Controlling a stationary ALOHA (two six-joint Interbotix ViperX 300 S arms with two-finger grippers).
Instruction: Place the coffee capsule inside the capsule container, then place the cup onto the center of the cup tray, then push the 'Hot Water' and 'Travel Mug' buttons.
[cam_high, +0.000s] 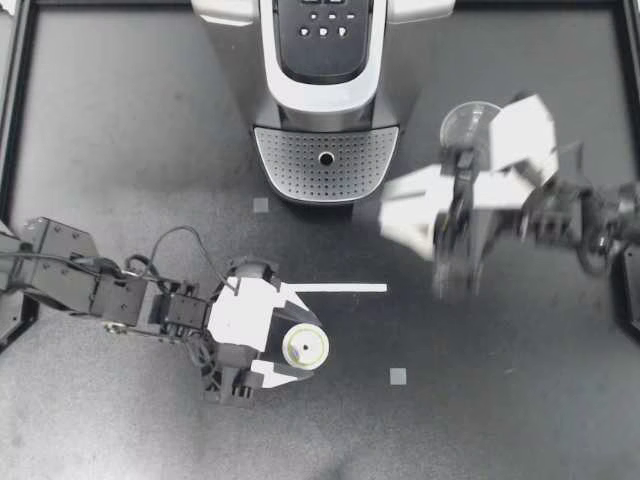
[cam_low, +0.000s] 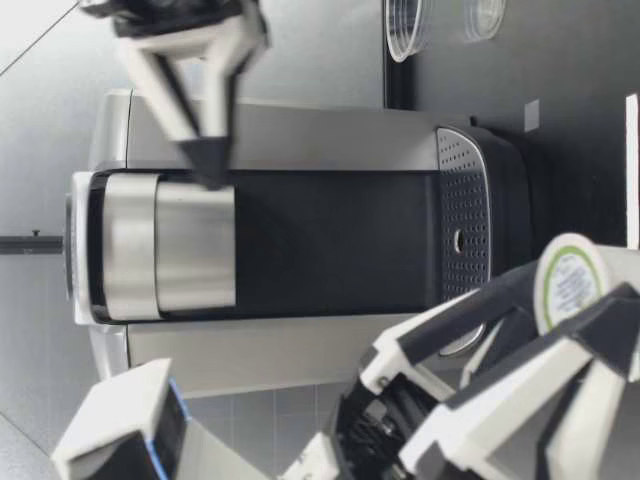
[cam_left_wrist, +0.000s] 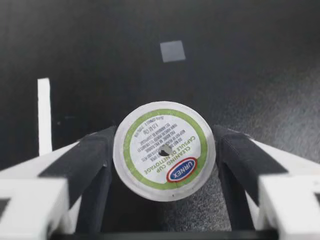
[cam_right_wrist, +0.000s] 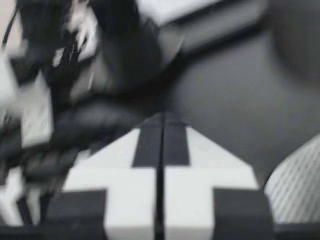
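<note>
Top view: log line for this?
left claw: shut on white green-rimmed coffee capsule | right claw: shut, empty | clear plastic cup: not held

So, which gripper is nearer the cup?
Right. My right gripper hangs raised near the cup; my left gripper is far off, shut on the capsule.
</note>
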